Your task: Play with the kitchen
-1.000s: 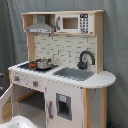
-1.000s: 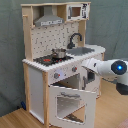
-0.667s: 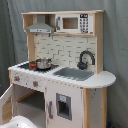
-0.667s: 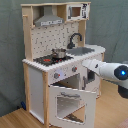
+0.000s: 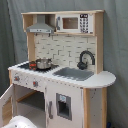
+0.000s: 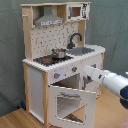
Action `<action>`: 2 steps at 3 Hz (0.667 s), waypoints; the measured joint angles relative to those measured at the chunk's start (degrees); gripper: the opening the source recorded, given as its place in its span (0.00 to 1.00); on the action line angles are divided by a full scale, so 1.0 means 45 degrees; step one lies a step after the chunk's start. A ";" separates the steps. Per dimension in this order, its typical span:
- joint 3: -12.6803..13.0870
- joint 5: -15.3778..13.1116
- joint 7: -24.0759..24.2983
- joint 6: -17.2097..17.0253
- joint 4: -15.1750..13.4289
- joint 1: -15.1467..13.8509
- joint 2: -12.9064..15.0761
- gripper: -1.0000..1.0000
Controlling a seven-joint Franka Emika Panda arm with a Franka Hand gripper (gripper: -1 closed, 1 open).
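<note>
My main worry is the oven door (image 6: pixel 70 104): it stands swung open sideways at the front of the kitchen (image 6: pixel 60 60), and my arm (image 6: pixel 107 80) reaches in just above its right edge. If I come down or sweep sideways carelessly, the arm could lean on that door and strain its hinge, or nudge the whole tall unit, which looks light and top-heavy enough to rock. The small pot (image 6: pixel 58 52) on the hob near the counter's left edge could also slide off if the kitchen gets jolted.

I cannot tell whether my gripper is released or clenched; its tip seems to sit by the oven opening under the counter's front edge.

The kitchen stands on a wood floor (image 6: pixel 15 117) against a grey curtain. It is flat white panels framed in pale wood, with a tile-patterned back wall, a metal-looking hood (image 6: pixel 48 20) and a microwave (image 5: pixel 72 23) at the top corner. The sink (image 5: pixel 75 73) is a shallow grey basin set in the counter's right half, the black faucet (image 5: pixel 86 58) curving over its back edge. The oven door has a clear window and looks thin.
</note>
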 joint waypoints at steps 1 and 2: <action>0.0324 -0.0857 -0.0036 0.0959 0.0031 -0.0099 -0.0465 1.00; 0.0408 -0.1471 -0.0049 0.2274 0.0032 -0.0305 -0.0770 1.00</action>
